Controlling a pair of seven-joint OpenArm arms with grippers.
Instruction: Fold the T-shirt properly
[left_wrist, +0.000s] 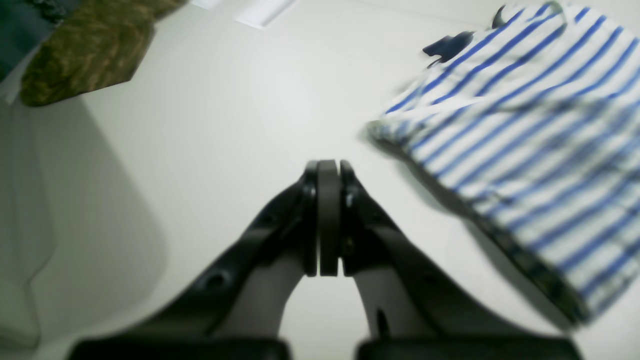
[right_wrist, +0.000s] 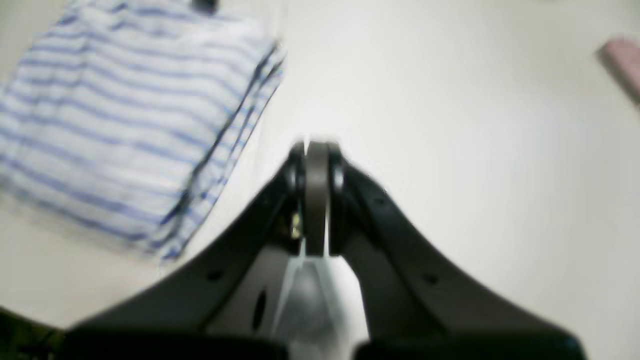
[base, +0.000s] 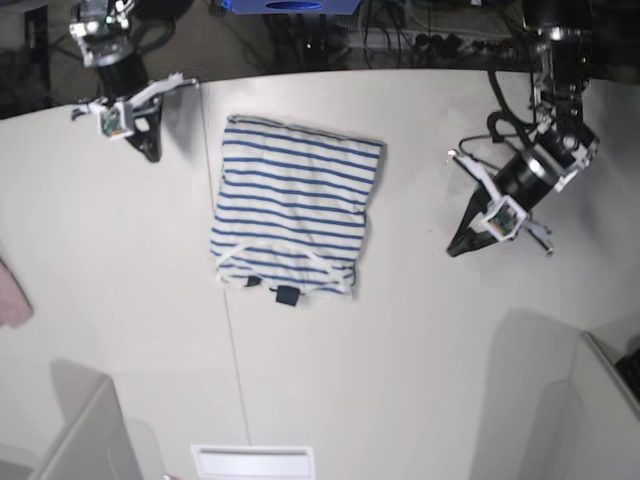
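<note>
**Fold looks done — both arms off the cloth**

The T-shirt (base: 295, 205) lies folded into a compact rectangle at the far middle of the white table (base: 400, 340), dark tag (base: 286, 295) at its near edge. The left gripper (left_wrist: 328, 220) is clenched on nothing, clear of the shirt's right side; the right gripper (right_wrist: 316, 200) is likewise clenched and empty, far left. The task seems near its end — next calls for a check or a retreat. A pink cloth (base: 12, 295) sits at the left edge; cables crowd the far side.

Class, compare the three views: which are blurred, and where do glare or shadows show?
Right wrist view: most blurred, T-shirt stripes smeared, glare on the table. Left wrist view: mildly soft, with a broad shadow at left. Base view: sharpest; right gripper casts a shadow.
</note>
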